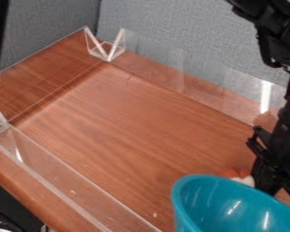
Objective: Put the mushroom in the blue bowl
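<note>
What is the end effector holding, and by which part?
Cannot be told: the shut end effector is low beside the mushroom, but the blue bowl hides their contact.

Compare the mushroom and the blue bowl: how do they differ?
Size: the blue bowl is several times wider than the mushroom. Colour: the bowl is plain teal-blue; the mushroom shows reddish-orange and cream. Visibility: the bowl's inside is open to view; the mushroom barely peeks out behind its rim. Both are at the lower right of the view.
</note>
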Controlling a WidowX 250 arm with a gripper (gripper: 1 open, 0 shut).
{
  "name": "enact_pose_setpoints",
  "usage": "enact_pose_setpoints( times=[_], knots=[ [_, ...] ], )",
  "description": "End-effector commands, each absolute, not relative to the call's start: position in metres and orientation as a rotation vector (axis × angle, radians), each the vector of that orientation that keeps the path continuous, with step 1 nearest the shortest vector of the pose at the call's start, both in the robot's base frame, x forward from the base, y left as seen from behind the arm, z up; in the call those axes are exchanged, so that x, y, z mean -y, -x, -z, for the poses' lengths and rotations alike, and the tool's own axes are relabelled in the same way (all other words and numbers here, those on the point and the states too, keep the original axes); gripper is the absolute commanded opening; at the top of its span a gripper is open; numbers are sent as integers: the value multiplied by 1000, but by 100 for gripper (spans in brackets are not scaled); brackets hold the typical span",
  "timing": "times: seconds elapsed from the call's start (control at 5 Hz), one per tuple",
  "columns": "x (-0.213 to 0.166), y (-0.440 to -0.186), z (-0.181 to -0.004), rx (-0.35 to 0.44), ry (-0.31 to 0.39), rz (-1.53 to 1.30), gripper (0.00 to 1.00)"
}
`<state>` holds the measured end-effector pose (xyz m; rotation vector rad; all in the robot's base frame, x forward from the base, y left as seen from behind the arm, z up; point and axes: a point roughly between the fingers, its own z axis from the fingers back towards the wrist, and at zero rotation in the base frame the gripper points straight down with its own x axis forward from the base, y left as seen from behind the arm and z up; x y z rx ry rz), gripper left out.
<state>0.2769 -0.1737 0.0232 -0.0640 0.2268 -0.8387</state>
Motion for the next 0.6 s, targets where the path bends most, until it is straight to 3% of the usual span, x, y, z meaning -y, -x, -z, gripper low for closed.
enact_pose_setpoints(
  times=[0.0,0.4],
  knots=[
    [177,-288,-33,-180,65,851,0],
    [183,-288,-31,-183,67,866,0]
  ],
)
